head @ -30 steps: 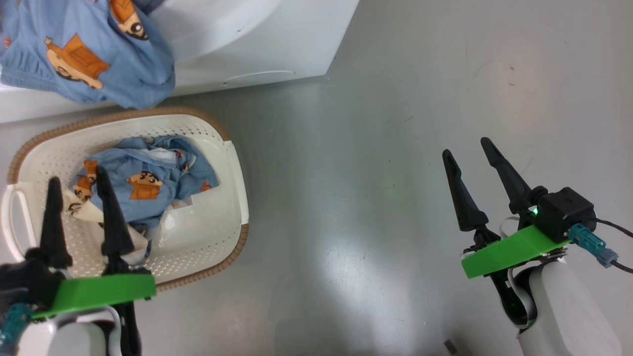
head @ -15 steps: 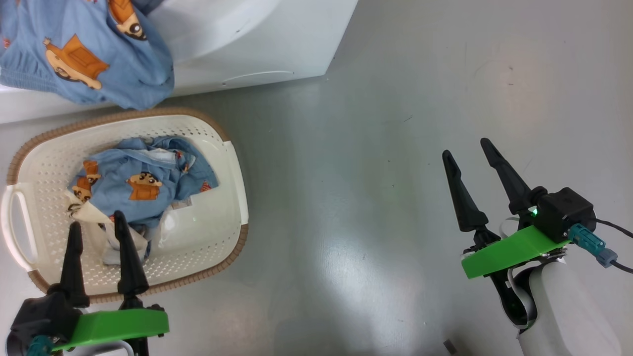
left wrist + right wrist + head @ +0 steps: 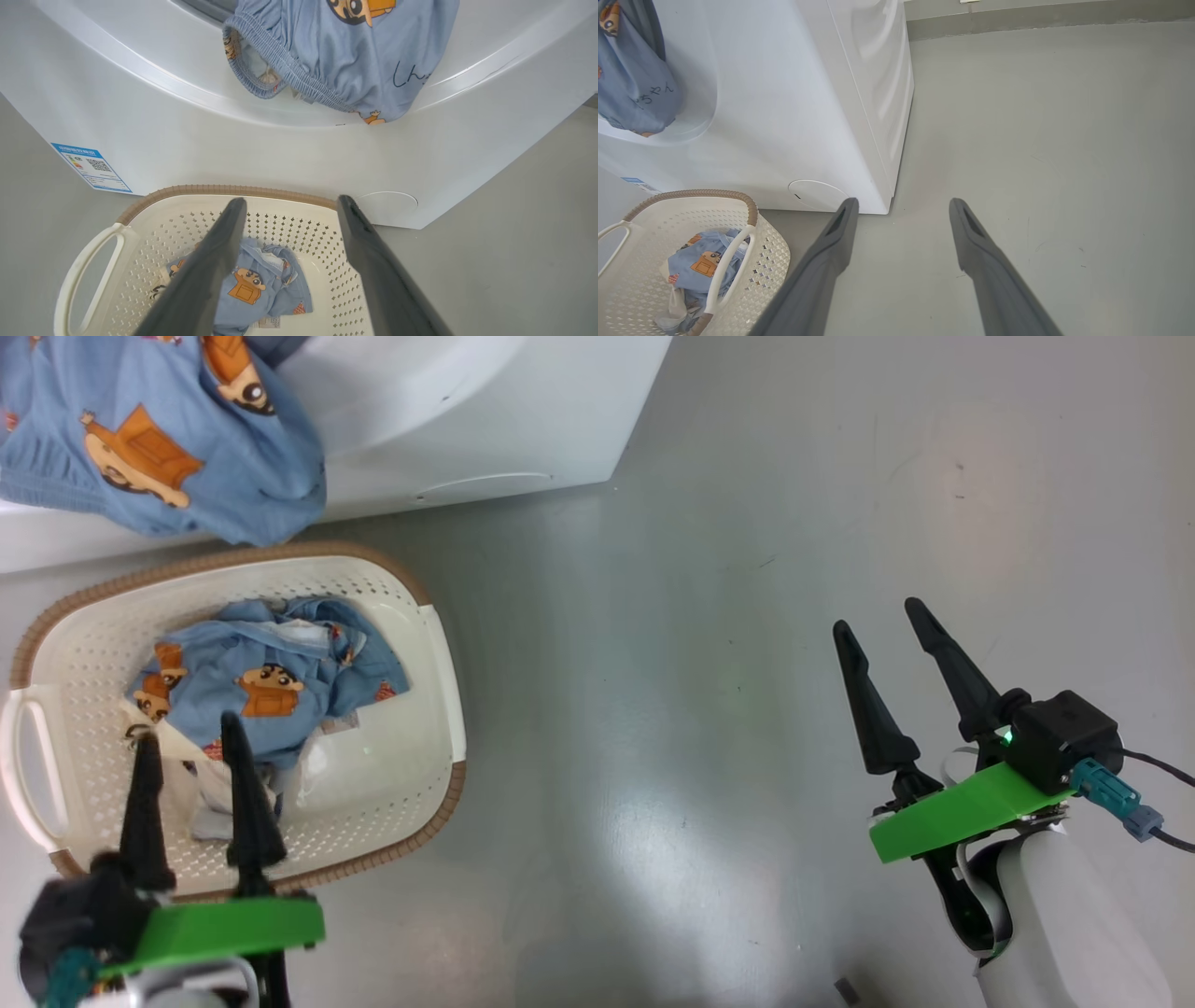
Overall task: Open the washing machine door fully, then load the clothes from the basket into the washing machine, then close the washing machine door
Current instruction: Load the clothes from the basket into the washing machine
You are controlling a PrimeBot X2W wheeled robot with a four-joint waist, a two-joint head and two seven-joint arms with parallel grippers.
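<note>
Currently, loading is partial. The smooth white washing machine (image 3: 523,420) has one soft blue garment (image 3: 159,439) draped from its opening. The perforated cream basket (image 3: 439,644), on the floor (image 3: 653,709) at its front, holds the remaining crumpled clothes (image 3: 271,681). The left gripper (image 3: 187,730), over the basket's near edge, and the right gripper (image 3: 878,616) stand released, empty. Door closing remains.

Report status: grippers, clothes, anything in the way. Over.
Both open, empty: left gripper over the basket, right gripper above floor. One garment hangs from the washing machine opening; more clothes in basket. Nothing blocks them.
</note>
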